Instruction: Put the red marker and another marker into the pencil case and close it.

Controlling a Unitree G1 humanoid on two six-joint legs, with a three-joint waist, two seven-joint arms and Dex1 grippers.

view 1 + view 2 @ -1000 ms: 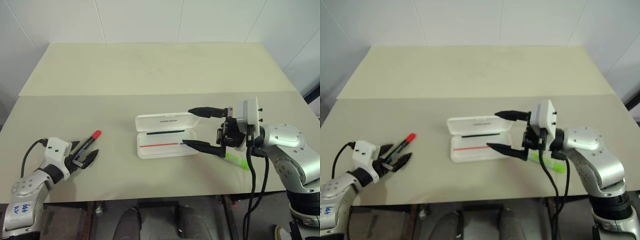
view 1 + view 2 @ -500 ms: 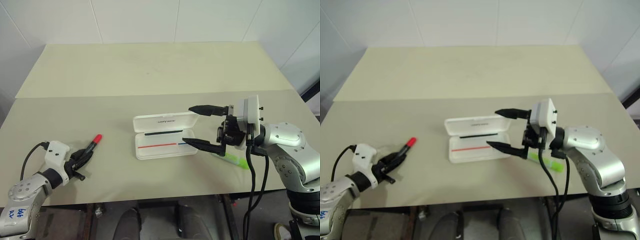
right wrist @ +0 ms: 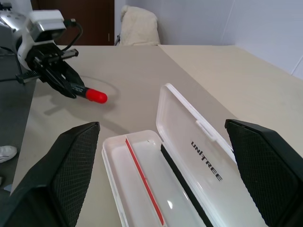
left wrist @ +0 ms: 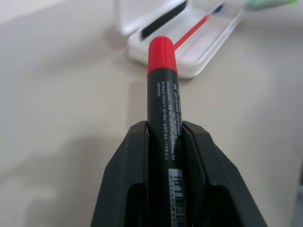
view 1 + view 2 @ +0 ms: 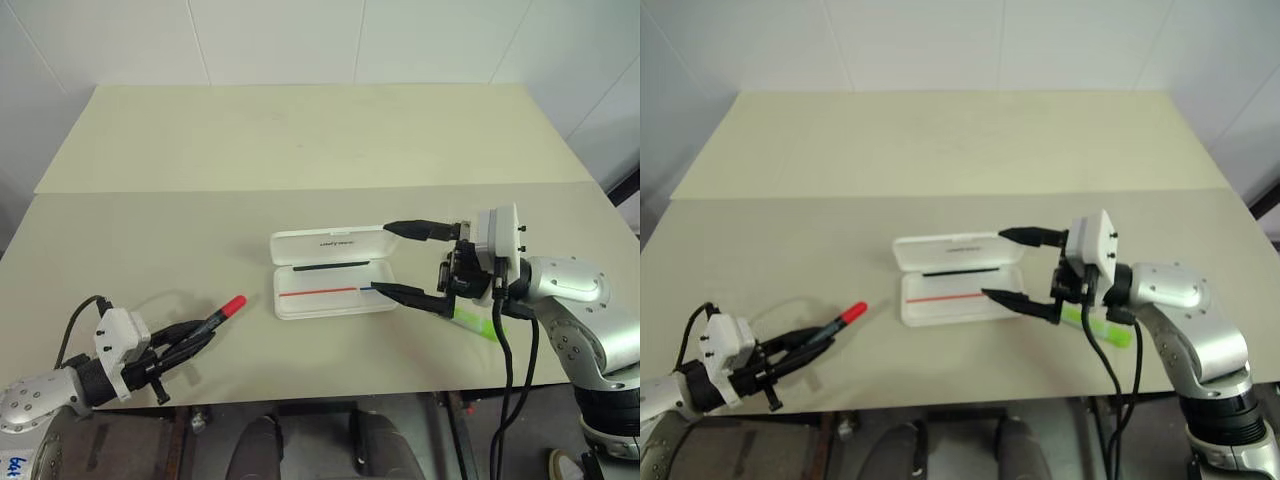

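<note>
**Red marker gripped, headed for the open case**

The beige table (image 5: 300, 140) bears the white hinged hard-plastic pencil case (image 5: 333, 285), open. The right gripper (image 5: 405, 260) hovers beside it, jaws wide and empty, over the lime-green highlighter (image 5: 478, 325). The left gripper (image 5: 190, 338) clamps the black red-capped marker (image 5: 213, 318). Next: carry it over the tray and release.

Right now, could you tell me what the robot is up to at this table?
The left gripper is shut on the red marker, held just above the table with the cap pointing toward the pencil case. The case lies open at the middle. The right gripper is open, its fingers spread at the case's right end. The green highlighter lies on the table beside it, not yet picked up.
</note>
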